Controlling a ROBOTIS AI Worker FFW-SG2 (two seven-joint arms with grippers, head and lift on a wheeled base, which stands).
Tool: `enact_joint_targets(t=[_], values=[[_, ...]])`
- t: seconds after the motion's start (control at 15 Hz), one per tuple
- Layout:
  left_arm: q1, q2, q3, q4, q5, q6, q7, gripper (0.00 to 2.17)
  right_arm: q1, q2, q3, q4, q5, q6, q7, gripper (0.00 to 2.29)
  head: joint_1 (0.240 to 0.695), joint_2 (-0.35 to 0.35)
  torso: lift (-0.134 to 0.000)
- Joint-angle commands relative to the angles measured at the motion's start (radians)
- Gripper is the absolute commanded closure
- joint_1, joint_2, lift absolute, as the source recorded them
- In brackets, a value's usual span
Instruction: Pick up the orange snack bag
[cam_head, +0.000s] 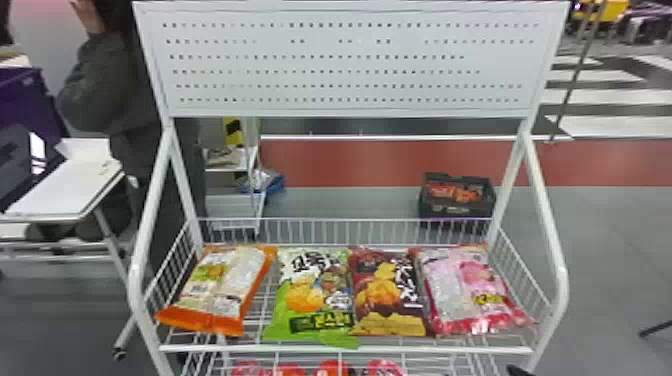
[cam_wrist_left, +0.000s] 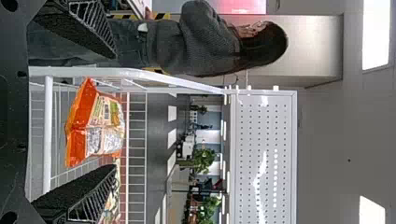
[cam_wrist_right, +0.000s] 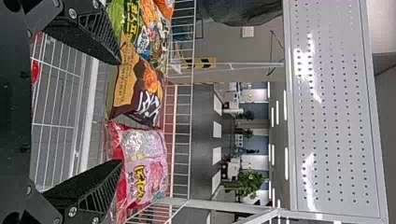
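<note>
Orange snack bag (cam_head: 220, 290) in wire basket (cam_head: 345, 349); left of green bag (cam_head: 312, 295)

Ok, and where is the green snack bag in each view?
Head view: green bag between orange bag and brown bag.
Left wrist view: next to the orange bag, partly hidden by the left gripper.
Right wrist view: beside the brown bag, away from the pink bag.
Shared landmark: white perforated panel.

The white wire shelf (cam_head: 350, 349) carries four bags in one row — from left to right, the orange snack bag (cam_head: 222, 287), a green bag (cam_head: 311, 295), a brown bag (cam_head: 387, 295) and a pink bag (cam_head: 465, 290). The orange one lies slantwise — its bottom end points toward the left front.
</note>
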Motion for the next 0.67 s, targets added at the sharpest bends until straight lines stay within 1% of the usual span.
enact_joint_targets(t=[0.0,0.4,0.6], values=[[0.0,0.0,-0.001,-0.004,-0.001,0.0,0.0,0.04,0.004,-0.002,-0.001,-0.003,0.0,-0.001,0.0,0.14,0.499,0.0,0.0],[-0.021,0.002,-0.001,-0.001,0.001,0.025,-0.001,0.1,0.008,-0.002,-0.001,-0.006,0.001,-0.004,0.0,0.14,0.499,0.0,0.0],[-0.054,0.006,-0.005,-0.001,0.001,0.083,-0.008,0.15,0.008,-0.002,0.0,-0.006,0.001,-0.004,0.0,0.14,0.499,0.0,0.0]])
